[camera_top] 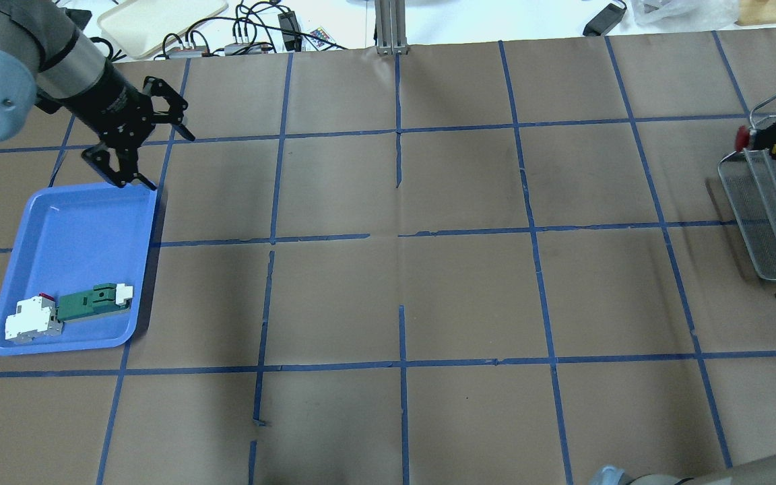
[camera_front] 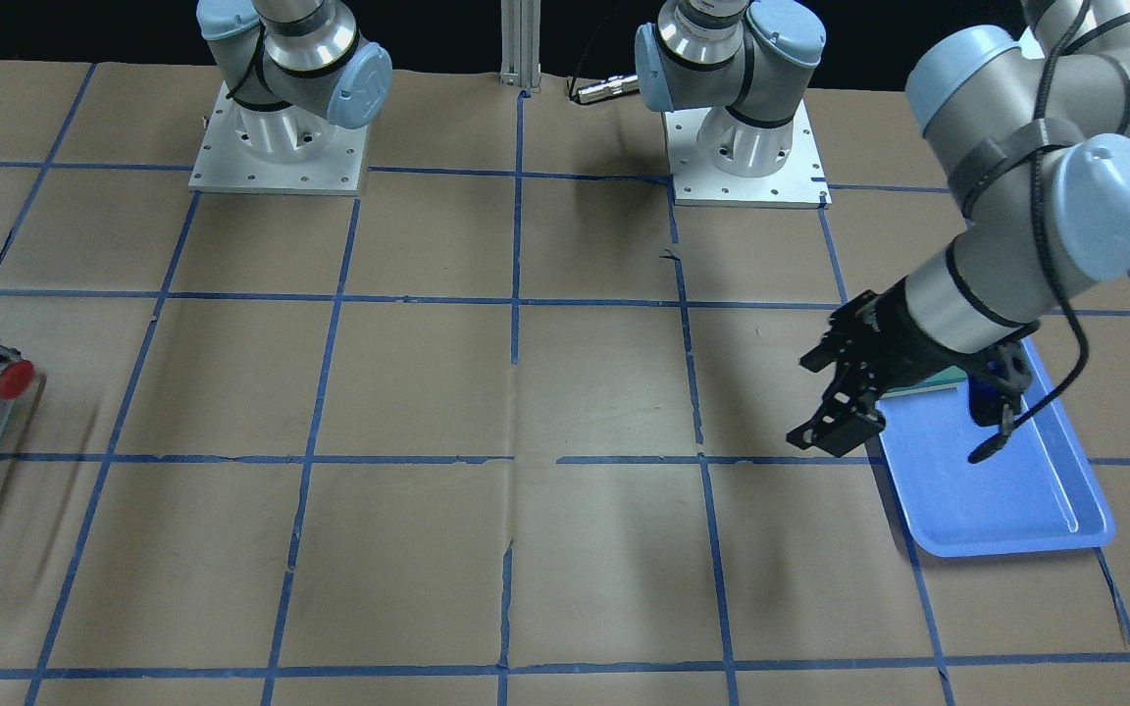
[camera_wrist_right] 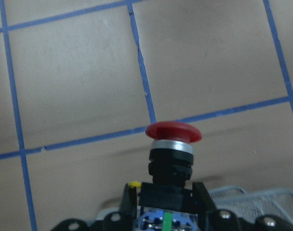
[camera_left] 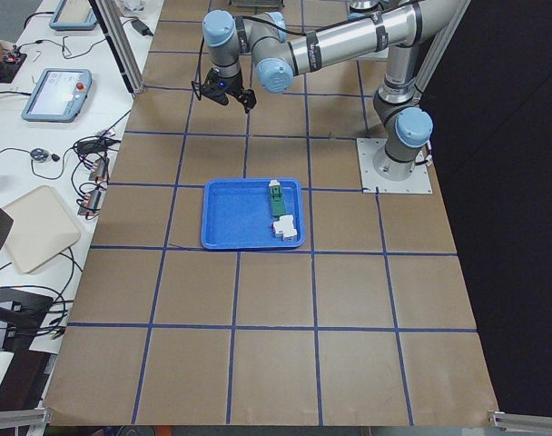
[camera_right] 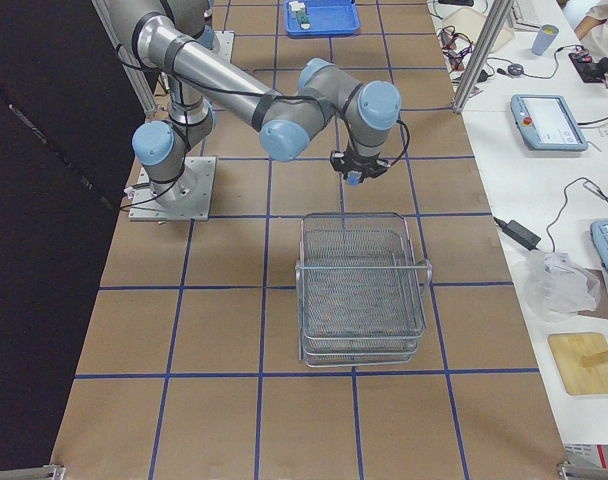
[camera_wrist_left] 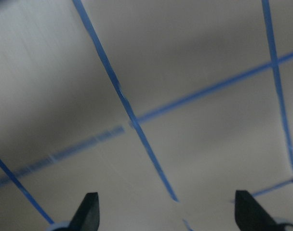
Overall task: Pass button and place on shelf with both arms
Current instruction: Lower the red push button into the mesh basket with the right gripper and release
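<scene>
the right hand (camera_wrist_right: 166,204) is clamped on the black block at the rear of the button (camera_wrist_right: 173,140). the red cap sticks out ahead of the fingertips, over bare counter (camera_wrist_right: 79,82). the shelf (camera_top: 765,222) lies under and behind the hand. only a corner of its mesh shows beside the hand's lower edge in the wrist view, so the button seems to hang just past the rim, not over the basket itself, though depth is hard to judge here.

the step in hand looks like the placing, and doing it well is mostly about getting the button inside the rim first. the hand should draw back toward its own wrist until the cap clears the wire edge, then come down slowly. the cap is round and heavier than the rear, so the button will likely roll or tip if let go from height. better to lower until the collar nearly rests on the mesh, then part the fingers gently and lift straight up.

the left hand (camera_top: 172,162) hovers with fingers spread apart and empty, over the near corner of the blue tray (camera_top: 78,222), well apart from the right hand and out of its way.
</scene>
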Tool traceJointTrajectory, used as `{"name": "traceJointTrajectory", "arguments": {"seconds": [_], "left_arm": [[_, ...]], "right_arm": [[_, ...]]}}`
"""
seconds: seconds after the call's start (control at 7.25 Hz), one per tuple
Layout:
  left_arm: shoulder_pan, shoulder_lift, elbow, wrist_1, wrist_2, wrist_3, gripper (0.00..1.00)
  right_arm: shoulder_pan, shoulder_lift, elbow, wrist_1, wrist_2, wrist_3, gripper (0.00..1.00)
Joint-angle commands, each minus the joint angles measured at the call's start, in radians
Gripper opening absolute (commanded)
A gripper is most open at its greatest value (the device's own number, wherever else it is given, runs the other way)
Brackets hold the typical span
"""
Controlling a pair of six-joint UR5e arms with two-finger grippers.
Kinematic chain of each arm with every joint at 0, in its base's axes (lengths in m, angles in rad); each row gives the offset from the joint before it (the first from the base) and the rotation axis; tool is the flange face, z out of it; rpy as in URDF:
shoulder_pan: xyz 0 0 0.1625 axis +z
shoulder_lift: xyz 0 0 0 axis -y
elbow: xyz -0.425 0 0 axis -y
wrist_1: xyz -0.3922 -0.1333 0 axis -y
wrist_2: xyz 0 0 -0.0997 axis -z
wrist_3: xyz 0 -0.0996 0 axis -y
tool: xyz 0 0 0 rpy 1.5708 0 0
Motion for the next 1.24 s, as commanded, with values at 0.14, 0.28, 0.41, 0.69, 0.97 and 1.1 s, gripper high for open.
{"name": "traceJointTrajectory", "arguments": {"seconds": [0.14,0.28,0.41,0.69,0.97,1.1], "left_arm": [[0.004,0.142,-0.011,-0.125,0.081,0.112,1.00],[0.002,0.184,0.007,-0.204,0.084,0.239,0.87],[0.001,0.206,0.014,-0.229,0.146,0.282,1.00],[-0.072,0.221,0.008,-0.249,0.148,0.483,1.00],[-0.209,0.212,-0.020,-0.229,0.131,0.729,1.00],[-0.199,0.208,-0.023,-0.222,0.125,0.731,1.00]], "right_arm": [[-0.139,0.110,-0.004,-0.147,-0.011,-0.171,0.00],[-0.139,0.112,-0.003,-0.145,-0.014,-0.161,0.01],[-0.135,0.105,0.000,-0.138,-0.016,-0.155,0.66],[-0.127,0.096,0.000,-0.124,-0.013,-0.066,1.00],[-0.062,-0.013,0.013,-0.063,-0.014,0.050,1.00],[0.027,-0.079,0.014,0.000,-0.017,0.182,1.00]]}}
